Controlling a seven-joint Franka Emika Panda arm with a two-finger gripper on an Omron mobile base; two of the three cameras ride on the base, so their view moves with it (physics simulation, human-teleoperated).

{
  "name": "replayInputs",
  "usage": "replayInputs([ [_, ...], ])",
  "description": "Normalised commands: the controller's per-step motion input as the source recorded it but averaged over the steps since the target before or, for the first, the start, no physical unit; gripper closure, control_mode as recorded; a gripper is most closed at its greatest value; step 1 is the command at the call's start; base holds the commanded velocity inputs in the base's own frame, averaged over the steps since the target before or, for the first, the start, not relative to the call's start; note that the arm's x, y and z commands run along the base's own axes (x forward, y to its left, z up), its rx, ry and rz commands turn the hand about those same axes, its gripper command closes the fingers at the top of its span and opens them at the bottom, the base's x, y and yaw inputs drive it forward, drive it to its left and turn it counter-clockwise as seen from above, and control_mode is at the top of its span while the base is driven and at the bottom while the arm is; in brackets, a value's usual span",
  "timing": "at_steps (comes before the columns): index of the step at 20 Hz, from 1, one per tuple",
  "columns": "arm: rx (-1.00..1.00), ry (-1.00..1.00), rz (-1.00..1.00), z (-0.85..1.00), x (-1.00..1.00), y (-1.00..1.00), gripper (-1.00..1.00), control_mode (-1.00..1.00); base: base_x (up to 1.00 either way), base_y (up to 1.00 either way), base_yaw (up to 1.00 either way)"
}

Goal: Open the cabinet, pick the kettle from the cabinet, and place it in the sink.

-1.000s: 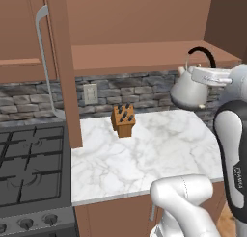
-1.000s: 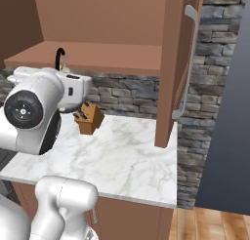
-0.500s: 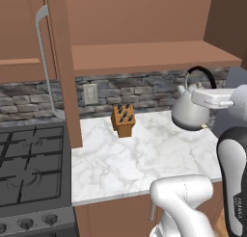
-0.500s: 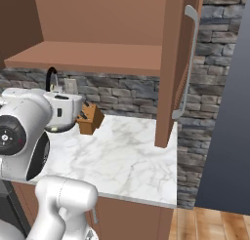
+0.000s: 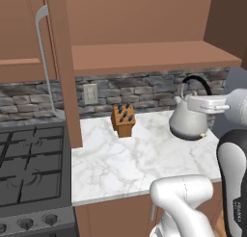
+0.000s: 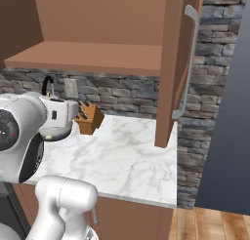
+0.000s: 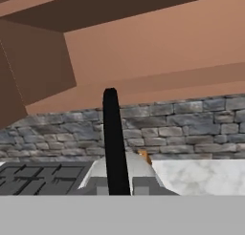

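Observation:
The silver-grey kettle [image 5: 187,121] hangs from its thin black arched handle, low over the right end of the marble counter [image 5: 135,156]. My gripper [image 5: 198,105] is shut on that handle from the right. In the hand view the black handle [image 7: 113,142] rises between my fingertips [image 7: 98,185] above the kettle's grey top [image 7: 125,168]. In the right base view the kettle [image 6: 54,132] peeks from behind my arm. The cabinet stands open, its door [image 5: 61,67] edge-on with a long silver handle [image 5: 42,62], and its shelf [image 5: 144,55] is bare. The sink is out of view.
A wooden knife block [image 5: 123,119] stands by the stone backsplash, left of the kettle. A dark gas stove [image 5: 29,171] lies left of the counter. The other open cabinet door [image 6: 172,63] hangs over the counter's right part. A dark tall panel [image 6: 229,112] borders the far right.
The gripper has carried the kettle down from shelf height to just above the counter, staying shut on the handle. The cabinet doors and knife block have not moved.

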Motion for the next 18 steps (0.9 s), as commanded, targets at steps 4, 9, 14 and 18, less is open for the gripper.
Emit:
replayInputs([
  [4, 0.0, 0.0, 0.01, -0.35, 0.0, 0.18, 1.0, -1.0, 0.0, 0.0, 0.0],
  [9, 0.0, 0.0, 0.02, -0.35, 0.01, 0.18, 1.0, -1.0, 0.0, 0.0, 0.0],
  [14, 0.01, 0.0, 0.06, -0.28, 0.02, 0.09, 1.0, -1.0, 0.0, 0.0, 0.0],
  [18, 0.04, 0.02, 0.03, -0.01, 0.0, -0.02, 1.0, -1.0, 0.0, 0.0, 0.0],
])
